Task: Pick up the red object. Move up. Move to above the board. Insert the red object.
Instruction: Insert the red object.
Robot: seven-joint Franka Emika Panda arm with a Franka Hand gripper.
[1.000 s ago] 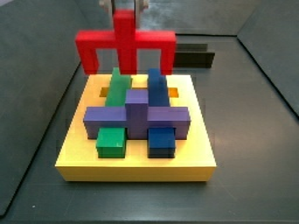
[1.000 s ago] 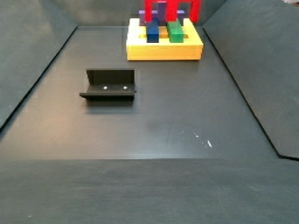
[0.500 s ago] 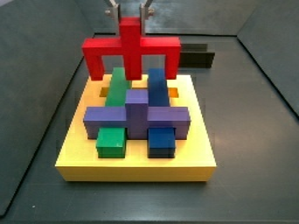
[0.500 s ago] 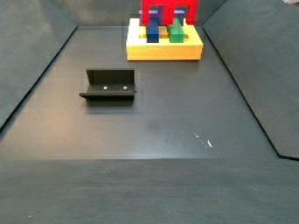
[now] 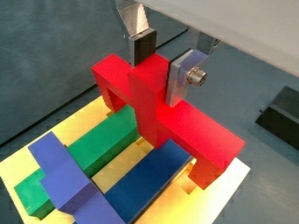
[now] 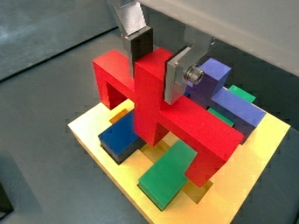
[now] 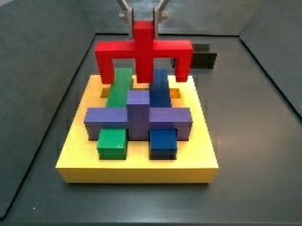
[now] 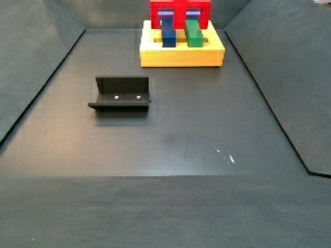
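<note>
Two legs of the end effector [image 5: 165,59]-held red object [image 5: 158,109] point down, crossbar level.

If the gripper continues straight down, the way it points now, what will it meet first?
The gripper, shut on the red object, points down at the board. Likely the piece's legs meet the board's far end near the green bar and blue bar; depth is unclear.

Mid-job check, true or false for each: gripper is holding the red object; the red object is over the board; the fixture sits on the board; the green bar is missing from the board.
1. The gripper is shut on the red object's post. True.
2. The red object is over the board. True.
3. The fixture sits on the board. False: it stands on the floor, apart.
4. The green bar is missing. False: it lies beside the blue bar.
</note>
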